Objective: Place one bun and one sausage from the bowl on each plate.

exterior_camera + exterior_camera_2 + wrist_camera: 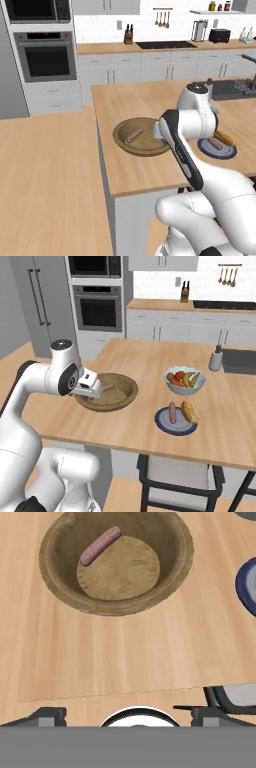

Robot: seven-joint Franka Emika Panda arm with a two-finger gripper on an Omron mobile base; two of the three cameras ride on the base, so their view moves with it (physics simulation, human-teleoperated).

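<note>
One wooden bowl [107, 392], two sausages [172, 412], one bun [189, 412], one blue-rimmed plate [162, 425], one fruit bowl [184, 387].

At the right of the right base view we see a white fruit bowl [184, 381] on the wooden counter [140, 358], with a grey shaker [215, 359] beyond it beside the dark sink [240, 361]. Upper left, we see a built-in oven [46, 55]; a knife block [129, 35] and toaster [219, 35] line the back.
</note>
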